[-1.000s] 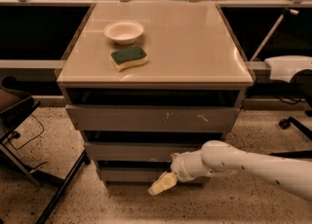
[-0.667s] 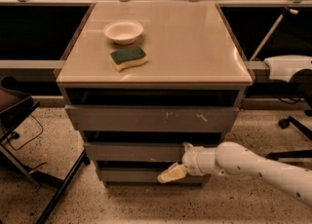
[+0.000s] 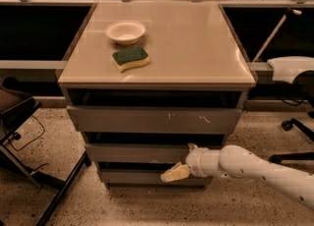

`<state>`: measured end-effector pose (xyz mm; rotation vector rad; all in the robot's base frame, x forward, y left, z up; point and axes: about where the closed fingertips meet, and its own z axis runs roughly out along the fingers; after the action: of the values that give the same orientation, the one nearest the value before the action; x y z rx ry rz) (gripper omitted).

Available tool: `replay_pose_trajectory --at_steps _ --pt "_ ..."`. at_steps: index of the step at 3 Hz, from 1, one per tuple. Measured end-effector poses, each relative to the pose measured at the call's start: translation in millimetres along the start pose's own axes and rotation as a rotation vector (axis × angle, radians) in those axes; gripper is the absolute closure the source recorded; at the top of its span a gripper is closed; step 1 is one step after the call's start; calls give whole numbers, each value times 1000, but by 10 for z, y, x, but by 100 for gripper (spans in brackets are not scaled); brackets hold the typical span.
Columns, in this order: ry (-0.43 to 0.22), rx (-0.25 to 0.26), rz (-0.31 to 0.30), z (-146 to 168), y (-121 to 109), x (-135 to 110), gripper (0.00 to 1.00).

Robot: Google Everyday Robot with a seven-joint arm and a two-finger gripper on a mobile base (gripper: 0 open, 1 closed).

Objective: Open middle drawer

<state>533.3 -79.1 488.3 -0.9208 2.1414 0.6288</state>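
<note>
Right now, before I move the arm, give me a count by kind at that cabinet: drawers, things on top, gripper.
Drawers: 3 (scratched top drawer, middle drawer, bottom drawer)
Bowls: 1, white bowl
Sponges: 1, green-and-yellow sponge just in front of the bowl
Grippers: 1, gripper low at the bottom drawer's front, just under the middle drawer
Total: 6

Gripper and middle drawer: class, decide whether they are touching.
Cannot tell. The camera view shows the gripper at the lower edge of the middle drawer, near its right end, but neither contact nor a gap shows plainly.
</note>
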Motion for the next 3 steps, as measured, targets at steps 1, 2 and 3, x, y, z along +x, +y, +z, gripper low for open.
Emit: replay_pose_trajectory --at_steps 1,2,3 --pt "34 94 23 116 -305 -45 0" --pt "65 241 99 136 -631 -138 0" --pt "65 307 87 196 -840 -177 0"
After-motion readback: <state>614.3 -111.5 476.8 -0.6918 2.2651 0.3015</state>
